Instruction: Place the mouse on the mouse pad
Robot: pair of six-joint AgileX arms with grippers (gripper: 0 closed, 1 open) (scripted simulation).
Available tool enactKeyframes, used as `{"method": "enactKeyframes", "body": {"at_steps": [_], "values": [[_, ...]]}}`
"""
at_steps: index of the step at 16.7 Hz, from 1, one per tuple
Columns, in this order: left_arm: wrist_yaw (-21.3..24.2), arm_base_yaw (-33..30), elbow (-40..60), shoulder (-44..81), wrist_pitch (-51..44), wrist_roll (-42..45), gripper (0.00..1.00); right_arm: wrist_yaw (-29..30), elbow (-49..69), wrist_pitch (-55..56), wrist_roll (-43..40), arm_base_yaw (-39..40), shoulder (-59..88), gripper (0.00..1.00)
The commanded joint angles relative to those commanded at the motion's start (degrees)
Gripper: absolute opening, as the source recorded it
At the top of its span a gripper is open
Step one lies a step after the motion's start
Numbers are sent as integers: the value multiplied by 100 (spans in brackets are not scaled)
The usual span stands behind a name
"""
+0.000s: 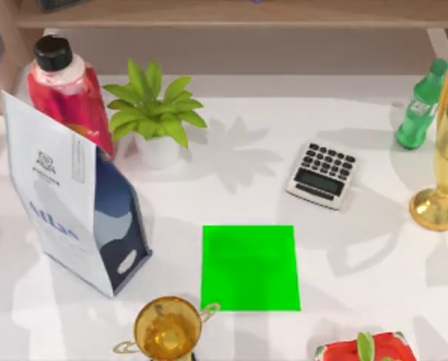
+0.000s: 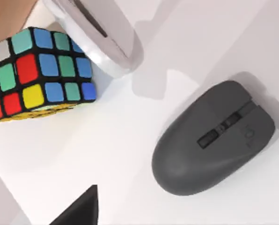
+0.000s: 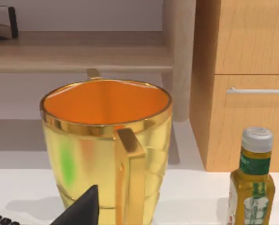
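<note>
Jaws' state: cannot tell, either arm. Mouse (image 2: 214,138) near cube (image 2: 39,75); green mouse pad (image 1: 249,268) bare.

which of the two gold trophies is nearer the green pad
The gold trophy at the front edge, just left of the mouse pad. The other gold trophy stands far off at the table's right edge.

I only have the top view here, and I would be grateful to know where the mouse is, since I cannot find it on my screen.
Observer: The left wrist view has the mouse, lying flat on the white table.
Operator: Is anything near it?
Observer: Yes, a colour cube sits close by, apart from it.
Operator: And the mouse pad?
Observer: On your screen, the mouse pad lies bare, so the mouse is not yet placed.
</note>
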Motion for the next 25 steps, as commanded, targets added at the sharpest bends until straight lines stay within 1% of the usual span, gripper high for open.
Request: {"method": "enactKeyframes", "body": {"at_steps": [3,5,7,10,13,19,22,25], "values": [[-2,194,1029,1696,-846,1751,100,0,0,0,0,0,0,100],[-1,309,1690,2617,-1352,2756,100,0,0,0,0,0,0,100],[2,411,2310,3356,-1794,3566,100,0,0,0,0,0,0,100],[6,537,3099,4102,-2284,4361,100,0,0,0,0,0,0,100],[9,598,3472,4425,-2512,4701,100,0,0,0,0,0,0,100],[10,566,3447,4416,-2485,4694,100,0,0,0,0,0,0,100],[13,492,3086,4530,-2077,4610,100,0,0,0,0,0,0,100],[13,426,2573,4763,-1314,4551,100,0,0,0,0,0,0,100]]}}
